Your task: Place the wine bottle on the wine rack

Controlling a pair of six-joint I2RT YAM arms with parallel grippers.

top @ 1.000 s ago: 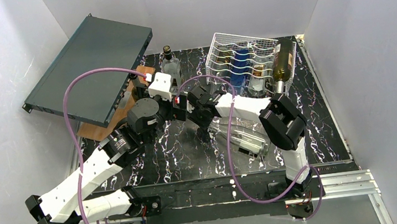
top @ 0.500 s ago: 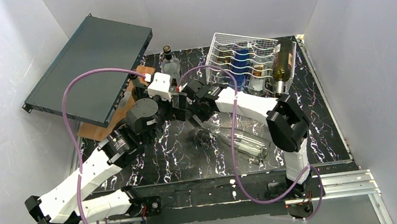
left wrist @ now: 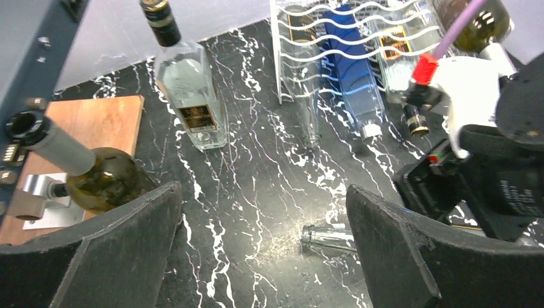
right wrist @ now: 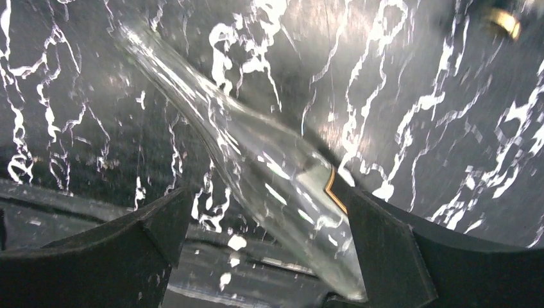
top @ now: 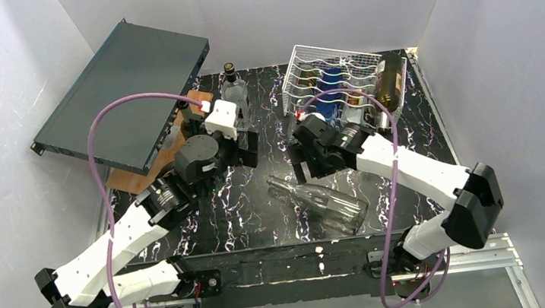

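Note:
A clear empty wine bottle (top: 320, 199) lies on its side on the black marble table, neck pointing to the back left. My right gripper (top: 306, 167) hovers open just above it. In the right wrist view, the bottle (right wrist: 256, 154) runs slantwise below the right gripper (right wrist: 262, 191), untouched. The white wire wine rack (top: 332, 79) stands at the back right with several bottles in its cradles. My left gripper (top: 249, 149) is open and empty over the table's middle. In the left wrist view, the left gripper (left wrist: 264, 192) looks down on the bottle's neck (left wrist: 326, 236) and the rack (left wrist: 333, 32).
A dark green bottle (top: 389, 80) rests on the rack's right edge. A square clear bottle (top: 233, 89) stands upright at the back. An olive bottle (left wrist: 96, 176) stands on a wooden board (left wrist: 112, 112) at the left. A dark-teal metal case (top: 122, 93) leans at the back left.
My right gripper has gone from partly to fully open and swung right, from beside the left gripper to over the lying bottle. Its elbow moved out to the right. The left arm stayed still.

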